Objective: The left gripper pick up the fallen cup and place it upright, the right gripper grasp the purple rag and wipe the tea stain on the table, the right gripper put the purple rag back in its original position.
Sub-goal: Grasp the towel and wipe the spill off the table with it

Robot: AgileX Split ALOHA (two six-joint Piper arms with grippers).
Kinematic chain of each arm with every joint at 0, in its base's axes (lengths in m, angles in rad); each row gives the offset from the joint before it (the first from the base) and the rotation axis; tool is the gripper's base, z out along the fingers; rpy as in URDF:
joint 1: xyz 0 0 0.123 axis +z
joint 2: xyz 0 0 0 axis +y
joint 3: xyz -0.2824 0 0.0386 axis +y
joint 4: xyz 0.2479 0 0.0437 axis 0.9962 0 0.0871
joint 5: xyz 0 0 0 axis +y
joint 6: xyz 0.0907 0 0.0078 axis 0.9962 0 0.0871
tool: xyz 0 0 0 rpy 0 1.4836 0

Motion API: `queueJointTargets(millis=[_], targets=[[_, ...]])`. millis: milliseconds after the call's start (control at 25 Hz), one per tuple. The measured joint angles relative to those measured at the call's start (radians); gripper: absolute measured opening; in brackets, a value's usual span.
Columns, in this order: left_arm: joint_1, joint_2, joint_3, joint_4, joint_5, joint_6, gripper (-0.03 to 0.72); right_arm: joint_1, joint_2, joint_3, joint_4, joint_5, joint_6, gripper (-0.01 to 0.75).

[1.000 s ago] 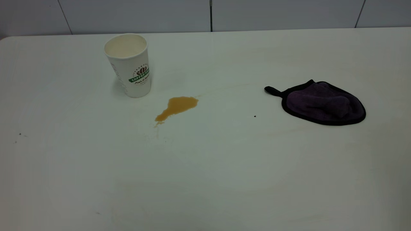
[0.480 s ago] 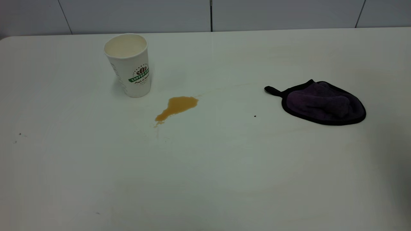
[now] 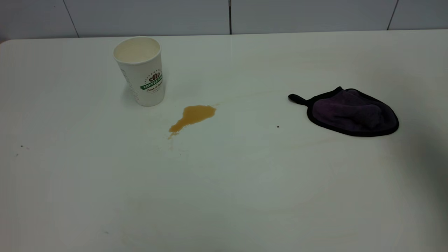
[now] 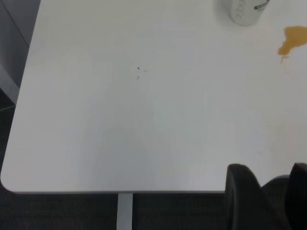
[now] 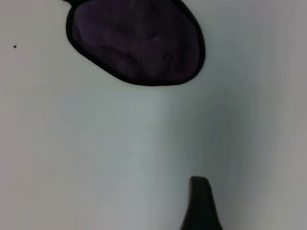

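The white paper cup [image 3: 141, 73] with the COFFEE logo stands upright at the far left of the table [image 3: 224, 192]. The brown tea stain [image 3: 194, 115] lies just to its right and nearer. The purple rag [image 3: 351, 112] with black edging lies bunched at the right. Neither gripper shows in the exterior view. My left gripper [image 4: 268, 182] is open and empty over the table's near left edge, far from the cup [image 4: 244, 12] and stain [image 4: 292, 40]. My right gripper [image 5: 259, 196] is open and empty, one fingertip [image 5: 199, 191] showing, a short way from the rag [image 5: 136, 43].
A grey panelled wall [image 3: 227, 15] runs behind the table's far edge. A few tiny dark specks [image 3: 278, 126] dot the tabletop. The left wrist view shows the table's rounded corner [image 4: 9, 179], a table leg and dark floor below.
Cup, stain and rag have not moved. A faint shadow at the table's right side has deepened slightly.
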Motion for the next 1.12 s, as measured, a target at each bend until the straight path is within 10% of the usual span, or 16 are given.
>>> queueJointTargets(millis=[1120], targets=[[0.000,0.000,0.001,0.000,0.000,0.000,0.253,0.168,0.853,-0.621,-0.033,-0.016,-0.070,0.593]])
